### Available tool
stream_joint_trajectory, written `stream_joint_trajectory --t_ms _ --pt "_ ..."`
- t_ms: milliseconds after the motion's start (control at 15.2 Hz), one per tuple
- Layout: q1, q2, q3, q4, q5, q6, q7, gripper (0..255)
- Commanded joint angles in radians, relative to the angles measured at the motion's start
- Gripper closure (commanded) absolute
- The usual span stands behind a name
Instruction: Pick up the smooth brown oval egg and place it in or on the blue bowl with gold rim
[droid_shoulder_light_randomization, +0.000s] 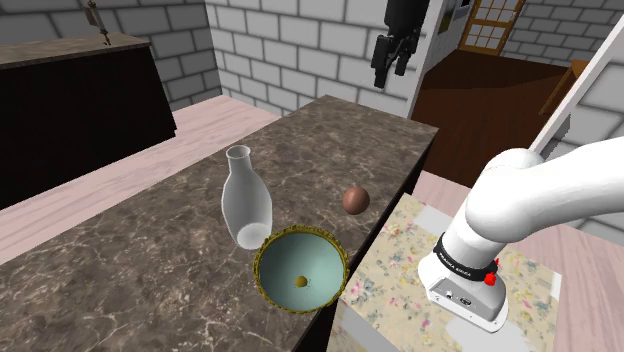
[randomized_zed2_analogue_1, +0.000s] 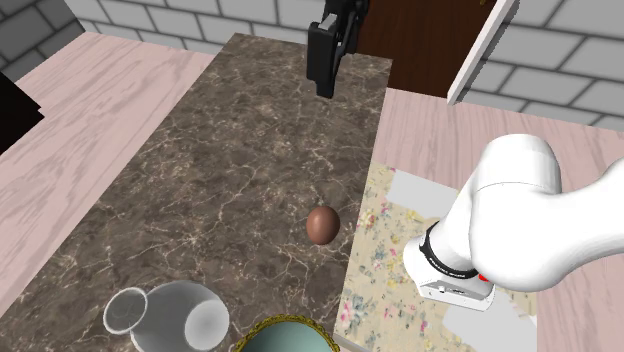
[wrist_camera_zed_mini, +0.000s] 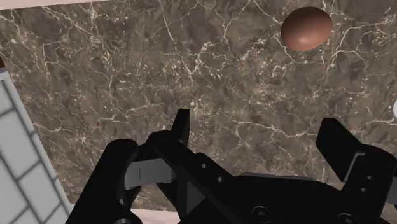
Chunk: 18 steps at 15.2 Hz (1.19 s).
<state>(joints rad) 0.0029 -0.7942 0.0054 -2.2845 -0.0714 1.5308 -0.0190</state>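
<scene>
Hanging high over the far end of the counter (droid_shoulder_light_randomization: 150, 250), the gripper (droid_shoulder_light_randomization: 388, 72) had its fingers (wrist_camera_zed_mini: 181, 127) standing apart with nothing between them; this posture was judged to be a ready one, the descent not yet begun. The egg (droid_shoulder_light_randomization: 356, 200) lay free on the marble near the edge that faced the stand (droid_shoulder_light_randomization: 395, 260), touching nothing. The bowl (droid_shoulder_light_randomization: 330, 250) (teal inside, gold at the rim) sat at the counter's near end, close to that same edge, and a clear vase (droid_shoulder_light_randomization: 245, 200) stood just beside it; whether the two touched could not be told. Relative to the gripper, the egg lay well below and some way back along the counter toward the bowl. Seen from the wrist, it sat well beyond the fingertips and off-centre, closer to the line of one finger than the other. A lowering and a sideways correction were judged necessary before any closing.
</scene>
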Motion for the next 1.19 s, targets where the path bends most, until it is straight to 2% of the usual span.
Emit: stream_joint_trajectory --t_ms 0,594,1122 --pt "0.000 0.000 0.000 0.000 0.000 0.000 0.000 0" --pt "0.189 0.230 -0.196 -0.091 0.062 0.107 -0.544 0" --pt "0.343 0.461 -0.280 -0.141 0.122 0.155 -1.028 0"
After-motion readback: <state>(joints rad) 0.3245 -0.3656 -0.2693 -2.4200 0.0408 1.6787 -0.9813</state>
